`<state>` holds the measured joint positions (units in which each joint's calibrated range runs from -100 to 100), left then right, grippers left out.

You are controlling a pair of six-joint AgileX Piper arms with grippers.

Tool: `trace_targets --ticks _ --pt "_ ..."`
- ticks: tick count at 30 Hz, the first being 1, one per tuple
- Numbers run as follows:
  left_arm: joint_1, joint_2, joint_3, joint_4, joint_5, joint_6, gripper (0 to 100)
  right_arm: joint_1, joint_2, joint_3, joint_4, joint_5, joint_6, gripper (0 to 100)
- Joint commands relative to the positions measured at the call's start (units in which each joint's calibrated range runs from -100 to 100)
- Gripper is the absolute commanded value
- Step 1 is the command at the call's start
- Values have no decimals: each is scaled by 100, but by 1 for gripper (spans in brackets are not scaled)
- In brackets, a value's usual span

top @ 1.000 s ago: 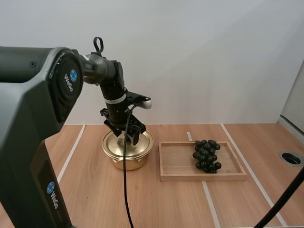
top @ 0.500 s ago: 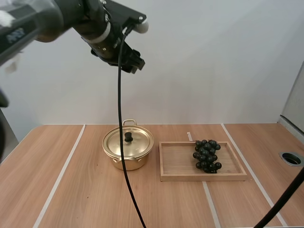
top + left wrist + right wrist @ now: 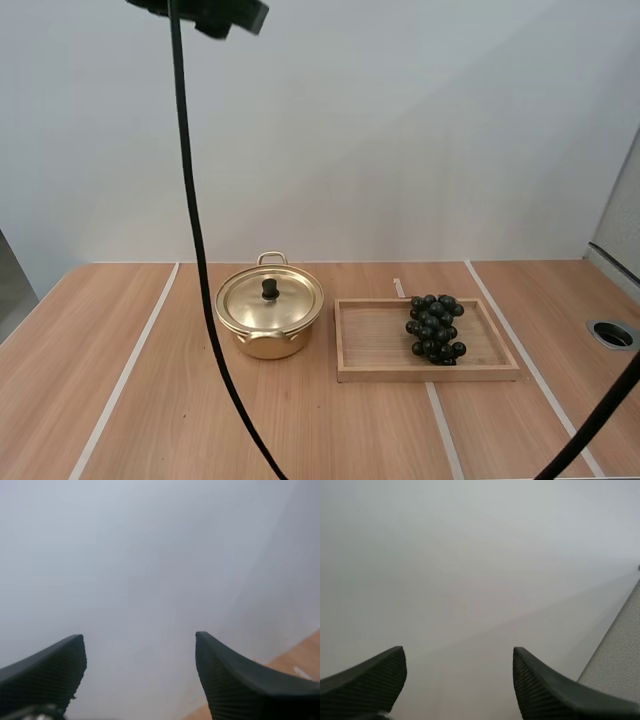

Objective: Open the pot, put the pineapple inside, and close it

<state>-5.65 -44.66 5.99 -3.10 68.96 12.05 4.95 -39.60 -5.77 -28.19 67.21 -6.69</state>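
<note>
The left claw (image 3: pixel 139 645) has lifted well clear of the pot (image 3: pixel 268 335), fingers apart and empty, and the lid (image 3: pixel 270 300) is on. The right claw (image 3: pixel 457 652) gapes empty too. The grapes (image 3: pixel 433 328) lie in the tray (image 3: pixel 372 348) beside the pot, and the job looks done.

I saw the pot (image 3: pixel 265 345) as polished, gold-coloured metal, its lid (image 3: pixel 292 300) smooth and glossy, with a matt black knob (image 3: pixel 270 289). The tray (image 3: pixel 400 374) was pale bare wood with fine grain. The tabletop (image 3: pixel 160 410) had a smooth wood-grain finish. The grapes (image 3: pixel 433 328) looked dark and faintly shiny. My left fingers (image 3: pixel 45 675) and right fingers (image 3: pixel 550 690) were matt black, with ribbed inner faces.
</note>
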Motion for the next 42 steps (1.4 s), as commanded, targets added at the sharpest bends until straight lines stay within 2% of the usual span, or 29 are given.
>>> trace_targets --ticks 1,3,5,7,11,13,17,23,27,30,34,37,42 --pt "-9 -379 -43 59 -1332 -266 100 -15 -65 -9 108 -116 3 100" --pt "-9 -609 -43 90 -1818 -381 100 -15 -97 -9 394 -3 72 100" --pt "-9 -797 -43 62 -1912 -1260 100 -15 -168 40 673 269 541 100" --pt "40 -905 -31 236 -1892 -2133 100 -15 -298 219 465 -4 1010 100" --pt "376 -1090 74 917 -2415 -2785 100 -15 -607 991 -957 -541 2224 100" --pt "482 -1282 320 1114 -2843 -2954 100 -15 -789 1638 -1802 -710 2995 100" --pt "546 -1725 1345 1114 -3478 -2954 100 -15 -1236 3174 -3093 -1512 4084 100" --pt "546 -2498 3227 1301 -4542 -2802 100 -15 -1714 5136 -3464 -3622 4341 100" --pt "546 -3106 4213 1485 -4358 -2791 100 -15 -2108 5874 -3401 -4673 4341 100" --pt "546 -3692 4831 1673 -4139 -2770 100 -15 -2478 6319 -3454 -5270 4187 100" --pt "546 -4274 5176 1713 -4175 -2682 100 -15 -2806 6600 -3466 -5019 3850 100" --pt "426 -4626 5204 1880 -4150 -2571 100 -15 -3046 6649 -3466 -4738 3838 100" --pt "239 -5181 5238 1965 -4133 -2803 100 -314 -4084 6964 -3398 -5654 3914 100"
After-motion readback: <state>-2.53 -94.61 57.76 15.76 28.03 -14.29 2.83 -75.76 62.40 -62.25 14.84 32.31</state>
